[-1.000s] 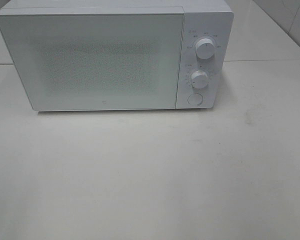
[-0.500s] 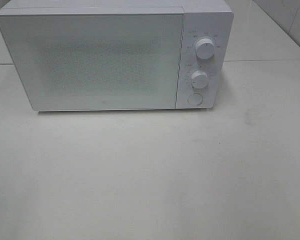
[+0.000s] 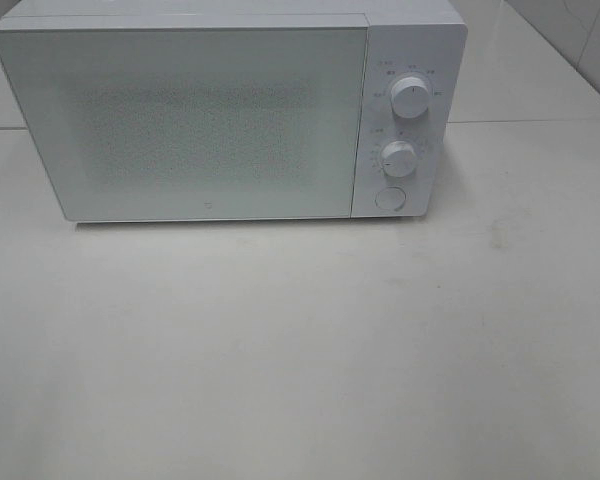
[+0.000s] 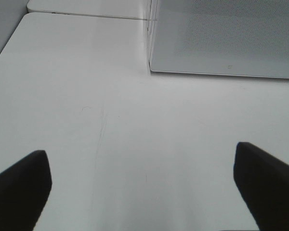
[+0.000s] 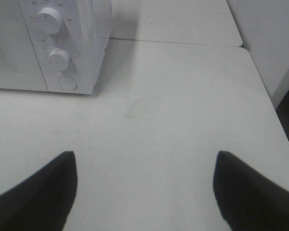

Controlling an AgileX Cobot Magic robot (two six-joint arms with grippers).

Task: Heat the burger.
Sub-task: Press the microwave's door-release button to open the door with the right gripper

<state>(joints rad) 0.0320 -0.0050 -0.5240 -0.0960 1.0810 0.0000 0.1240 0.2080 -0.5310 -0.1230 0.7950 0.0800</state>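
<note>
**Burger out of sight, oven shut, right arm moving**

The burger appears in none of the three views, so its place can't be given. It may sit behind the shut door, but the frosted panel hides whatever is inside. For the same reason, which way it points and how its long axis runs can't be told.

Compared with a second ago nothing on the worktop has moved: the oven, its controls and the bare surface look the same. The right arm has started to move, with only the left at rest.

The white box-shaped microwave oven stands ahead of both arms. Its pale speckled glass door is flush with the body and faces the left end effector, whose dark fingers are spread wide and hold nothing. The control strip is ahead of the right end effector, which is likewise spread and empty. It carries a white upper dial, a white lower dial and a round button beneath them.

Below both, the off-white smooth worktop shows only faint scuffs.
</note>
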